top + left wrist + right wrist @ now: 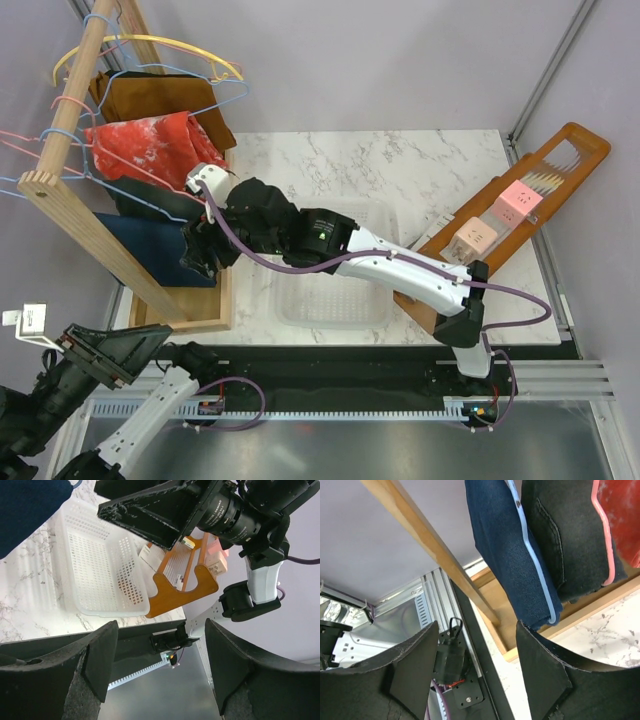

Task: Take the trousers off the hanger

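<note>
We see the scene from three places. The top view sits high above and behind the arm bases. It looks down on the whole worktop (420,160), from the wooden rack (75,100) at the left to the wooden tray (580,140) at the right.

The left wrist view sits well above the worktop at the near left. It looks rightward across the worktop past the left claw (161,625), and it shares the white basket (100,565) and the tray with the top view.

The right wrist view sits close in at the rack. It looks past the right claw (476,625) at the dark blue trousers (505,545) and the black trousers (570,540). With the top view it shares the rack and the blue pair.
</note>
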`<state>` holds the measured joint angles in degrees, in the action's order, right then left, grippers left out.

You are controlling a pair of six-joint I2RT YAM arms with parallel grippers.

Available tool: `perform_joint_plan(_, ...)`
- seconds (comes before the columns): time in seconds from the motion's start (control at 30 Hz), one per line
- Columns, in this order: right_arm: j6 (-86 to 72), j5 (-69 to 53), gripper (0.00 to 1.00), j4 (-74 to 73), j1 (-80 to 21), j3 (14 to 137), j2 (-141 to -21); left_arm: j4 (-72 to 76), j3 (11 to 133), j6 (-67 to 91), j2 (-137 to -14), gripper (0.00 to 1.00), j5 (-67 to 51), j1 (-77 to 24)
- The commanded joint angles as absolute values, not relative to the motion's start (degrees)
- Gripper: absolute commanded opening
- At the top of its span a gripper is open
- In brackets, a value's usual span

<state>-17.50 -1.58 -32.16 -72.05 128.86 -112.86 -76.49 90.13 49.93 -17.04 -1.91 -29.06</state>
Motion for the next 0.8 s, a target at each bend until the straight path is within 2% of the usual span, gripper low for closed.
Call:
perform_joint_plan(0.0,-14.76,-0.35,0.70,-28.73,-70.58,132.19,-113.55,-87.72,89.91,53.27,-16.43,0.77,2.02,-30.49)
perform_joint_plan(0.13,-14.95,-2.37,0.70,-29.27,-67.33,130.70,-113.82,-86.66,89.74,50.81,-18.36,0.77,1.06,-30.76)
perform_joint_plan(0.77,-7.91,-12.56,0.72,-26.63,-66.18,130.78,-121.19,-81.91,85.52,49.48,-18.99,0.79,-1.67,-30.76)
